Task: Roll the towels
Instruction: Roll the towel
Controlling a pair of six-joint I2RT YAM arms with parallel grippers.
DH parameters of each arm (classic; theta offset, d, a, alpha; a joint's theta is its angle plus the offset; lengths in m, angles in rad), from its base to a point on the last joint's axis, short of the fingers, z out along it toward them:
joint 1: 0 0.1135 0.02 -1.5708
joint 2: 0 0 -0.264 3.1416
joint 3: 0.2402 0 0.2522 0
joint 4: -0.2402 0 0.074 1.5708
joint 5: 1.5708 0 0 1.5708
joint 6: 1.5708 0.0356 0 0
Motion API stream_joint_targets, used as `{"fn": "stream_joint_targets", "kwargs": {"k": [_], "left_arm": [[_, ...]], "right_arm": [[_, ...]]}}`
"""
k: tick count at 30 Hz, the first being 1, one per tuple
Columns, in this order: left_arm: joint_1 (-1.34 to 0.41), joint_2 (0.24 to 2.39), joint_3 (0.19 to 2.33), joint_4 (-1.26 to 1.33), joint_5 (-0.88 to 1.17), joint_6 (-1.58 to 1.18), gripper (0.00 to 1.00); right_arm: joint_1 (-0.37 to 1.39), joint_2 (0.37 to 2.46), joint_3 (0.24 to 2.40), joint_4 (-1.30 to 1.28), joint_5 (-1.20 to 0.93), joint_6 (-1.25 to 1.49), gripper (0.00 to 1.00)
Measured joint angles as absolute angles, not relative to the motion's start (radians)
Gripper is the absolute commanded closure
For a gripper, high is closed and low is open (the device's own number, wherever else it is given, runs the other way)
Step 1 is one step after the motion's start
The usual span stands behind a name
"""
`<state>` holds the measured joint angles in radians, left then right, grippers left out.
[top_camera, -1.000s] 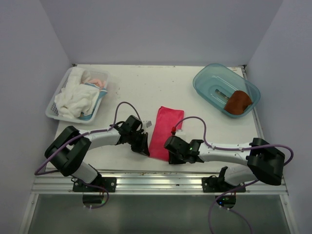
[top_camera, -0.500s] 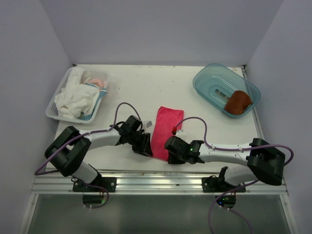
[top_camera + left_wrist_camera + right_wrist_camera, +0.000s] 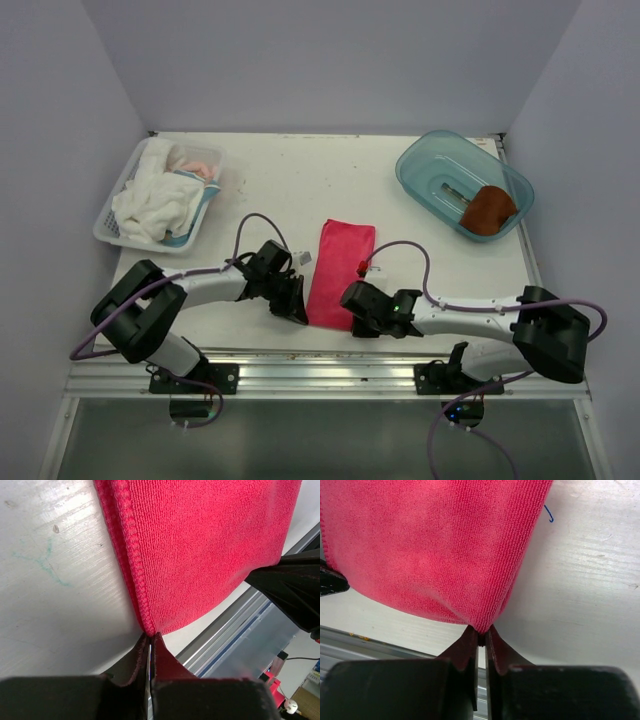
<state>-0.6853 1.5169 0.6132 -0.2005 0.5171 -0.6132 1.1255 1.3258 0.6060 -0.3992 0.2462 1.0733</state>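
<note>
At the near edge of the desk point(image 3: 300, 170), just beyond the metal rail point(image 3: 330, 375), my two arms lie low and reach inward toward each other. My left end effector point(image 3: 302, 314) is pinched together on the near-left corner of the pink-red towel point(image 3: 340, 270); its wrist camera shows the stitched hem of the pink-red towel point(image 3: 200, 545) running down into the tip of the left end effector point(image 3: 150, 641), the two black fingers pressed close with only a sliver of fabric between them. My right end effector point(image 3: 352, 320) is likewise clamped on the near-right corner, where the pink-red towel point(image 3: 430, 545) narrows to a point that vanishes between the closed jaws of the right end effector point(image 3: 481, 636). From that pinched edge the towel stretches flat on the desk toward 12 o'clock, a long narrow strip leaning slightly to 1 o'clock. Farther back, at 10 o'clock, a white basket point(image 3: 105, 232) holds a heap of white cloths point(image 3: 155, 200) with pale blue trim. At 2 o'clock, near the far right corner, the rust-brown towel point(image 3: 488, 210) sits bunched inside a blue tub point(image 3: 440, 160), against its near right wall, well apart from both of my arms
</note>
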Motion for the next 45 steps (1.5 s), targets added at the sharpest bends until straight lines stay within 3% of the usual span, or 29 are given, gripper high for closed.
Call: {"fn": "stream_joint_targets", "kwargs": {"k": [19, 23, 25, 26, 27, 28, 30, 33, 35, 45], "left_arm": [[-0.691, 1.458, 0.71, -0.287, 0.484, -0.645, 1.0], [-0.691, 1.458, 0.712, -0.29, 0.485, -0.645, 1.0], [-0.691, 1.458, 0.712, -0.295, 0.49, -0.643, 0.79], [-0.691, 1.458, 0.712, -0.299, 0.492, -0.639, 0.67], [-0.691, 1.458, 0.712, -0.304, 0.492, -0.637, 0.45], [-0.691, 1.458, 0.709, -0.307, 0.491, -0.63, 0.4], [-0.69, 1.458, 0.7, -0.312, 0.49, -0.636, 0.42], [-0.69, 1.458, 0.679, -0.321, 0.486, -0.638, 0.55], [-0.69, 1.458, 0.671, -0.323, 0.483, -0.643, 0.58], [-0.698, 1.505, 0.669, -0.3, 0.487, -0.656, 0.59]], "right_arm": [[1.126, 1.264, 0.673, -0.556, 0.332, 1.047, 1.0], [1.126, 1.247, 0.675, -0.566, 0.343, 1.047, 0.96], [1.126, 1.244, 0.675, -0.566, 0.345, 1.046, 0.91], [1.126, 1.244, 0.675, -0.566, 0.345, 1.046, 0.79], [1.126, 1.246, 0.675, -0.567, 0.342, 1.045, 0.75], [1.126, 1.25, 0.674, -0.569, 0.338, 1.043, 0.71], [1.126, 1.259, 0.669, -0.569, 0.327, 1.041, 0.66], [1.126, 1.259, 0.659, -0.577, 0.324, 1.045, 0.64], [1.126, 1.252, 0.653, -0.577, 0.324, 1.053, 0.63], [1.126, 1.227, 0.555, -0.503, 0.294, 1.134, 0.67]]}}
